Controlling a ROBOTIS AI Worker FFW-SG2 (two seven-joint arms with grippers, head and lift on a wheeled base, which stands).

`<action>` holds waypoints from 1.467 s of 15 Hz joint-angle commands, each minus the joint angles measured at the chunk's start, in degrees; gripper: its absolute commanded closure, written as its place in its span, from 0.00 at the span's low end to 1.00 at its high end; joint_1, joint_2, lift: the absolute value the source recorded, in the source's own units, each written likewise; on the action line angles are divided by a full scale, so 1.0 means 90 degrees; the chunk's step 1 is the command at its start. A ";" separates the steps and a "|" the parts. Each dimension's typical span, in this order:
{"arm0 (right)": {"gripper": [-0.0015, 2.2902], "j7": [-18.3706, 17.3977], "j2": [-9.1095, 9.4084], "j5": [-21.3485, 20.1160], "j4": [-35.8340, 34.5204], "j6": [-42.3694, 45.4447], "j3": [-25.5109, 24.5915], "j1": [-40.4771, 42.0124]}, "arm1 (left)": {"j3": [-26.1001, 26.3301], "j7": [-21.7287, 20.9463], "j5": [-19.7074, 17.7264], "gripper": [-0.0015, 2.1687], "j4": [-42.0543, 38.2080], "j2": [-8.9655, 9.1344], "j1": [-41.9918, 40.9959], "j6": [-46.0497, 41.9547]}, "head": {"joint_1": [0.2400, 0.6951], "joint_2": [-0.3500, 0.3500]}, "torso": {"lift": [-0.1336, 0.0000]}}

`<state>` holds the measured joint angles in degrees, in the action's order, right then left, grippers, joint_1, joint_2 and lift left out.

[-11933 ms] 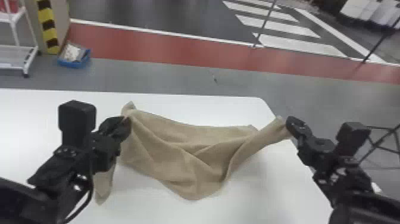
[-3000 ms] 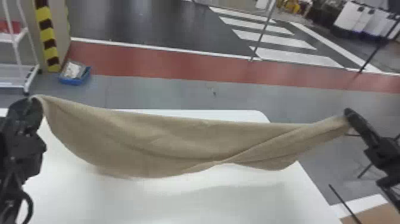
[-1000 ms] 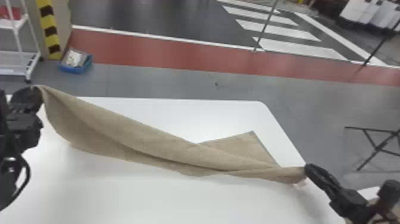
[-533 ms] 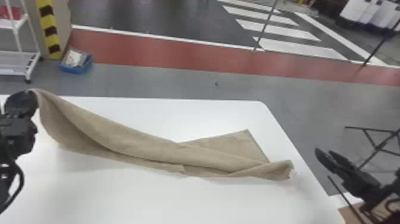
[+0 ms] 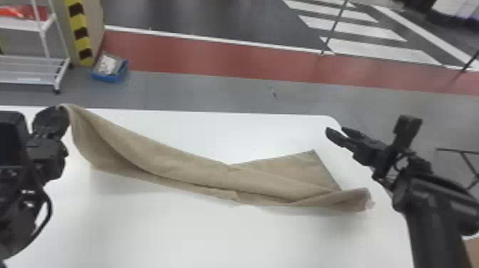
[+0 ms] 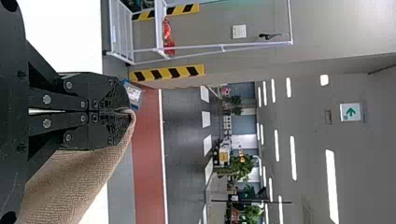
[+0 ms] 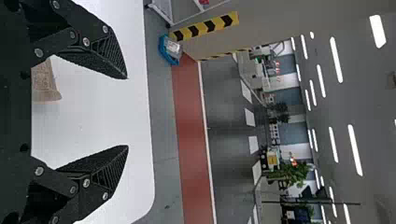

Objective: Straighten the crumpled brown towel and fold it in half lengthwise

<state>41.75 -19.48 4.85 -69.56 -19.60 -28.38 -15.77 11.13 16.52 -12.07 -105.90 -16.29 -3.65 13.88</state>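
In the head view the brown towel point(image 5: 214, 176) slants across the table, its left corner raised and its right part lying twisted, with a flap spread toward the far side. My left gripper point(image 5: 64, 108) holds that raised corner at the left. Its fingers, pressed together in the left wrist view, pinch the towel point(image 6: 77, 186) at the left gripper point(image 6: 126, 111). My right gripper point(image 5: 336, 132) stands open above the table's right edge, apart from the towel. Between the fingers of the right gripper point(image 7: 127, 112) there is nothing; a bit of towel point(image 7: 45, 84) lies beyond the upper finger.
The white table point(image 5: 199, 235) has its rounded far corner near the right gripper. On the floor beyond it are a blue bin point(image 5: 110, 69) and a white wheeled rack point(image 5: 35, 67), at the far left. A black stand point(image 5: 459, 153) is at the right.
My right gripper has let go of the towel's right end, which now rests on the table, and has moved toward the far right corner. The left one keeps its hold.
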 commanded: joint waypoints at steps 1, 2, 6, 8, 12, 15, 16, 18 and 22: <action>0.20 -0.0029 0.0006 -0.0480 0.0542 0.0307 0.0449 -0.0328 | -0.0074 -0.0010 0.0003 0.64 0.0019 -0.0046 -0.0034 -0.0082 | 0.96 0.14 | 0.07; 0.21 -0.0029 -0.0003 -0.0558 0.0786 0.0385 0.0536 -0.0425 | -0.0084 -0.0020 -0.0007 0.64 0.0028 -0.0065 -0.0034 -0.0121 | 0.96 0.16 | 0.07; 0.21 -0.0020 -0.0003 -0.1085 0.1157 0.0444 0.0605 -0.0513 | -0.0084 -0.0049 -0.0007 0.64 0.0058 -0.0124 -0.0014 -0.0160 | 0.99 0.20 | 0.07; 0.21 0.0019 -0.0081 -0.1203 0.1382 0.0502 0.0605 -0.0543 | -0.0094 -0.0078 -0.0026 0.64 0.0068 -0.0124 -0.0004 -0.0160 | 1.00 0.20 | 0.07; 0.21 0.0244 -0.0160 -0.1203 0.1499 0.0424 0.0663 -0.0523 | -0.0113 -0.0127 -0.0036 0.64 0.0077 -0.0124 -0.0014 -0.0160 | 1.00 0.20 | 0.07; 0.25 0.0566 -0.0199 -0.1183 0.1665 0.0424 0.0693 -0.0543 | -0.0113 -0.0127 -0.0036 0.64 0.0097 -0.0124 -0.0024 -0.0160 | 1.00 0.20 | 0.07; 0.26 0.0566 -0.0218 -0.1183 0.1733 0.0424 0.0702 -0.0552 | -0.0103 -0.0137 -0.0036 0.64 0.0087 -0.0124 -0.0024 -0.0160 | 1.00 0.20 | 0.07; 0.27 0.0576 -0.0257 -0.1164 0.1782 0.0405 0.0732 -0.0562 | -0.0094 -0.0137 -0.0026 0.64 0.0087 -0.0124 -0.0034 -0.0160 | 1.00 0.20 | 0.07; 0.34 0.0664 -0.0277 -0.1134 0.1782 0.0346 0.0732 -0.0611 | -0.0084 -0.0156 -0.0017 0.64 0.0087 -0.0124 -0.0053 -0.0160 | 1.00 0.20 | 0.07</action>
<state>47.73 -21.96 -5.52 -53.53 -16.41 -21.73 -21.18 10.36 15.16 -12.23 -105.11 -17.40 -4.07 12.44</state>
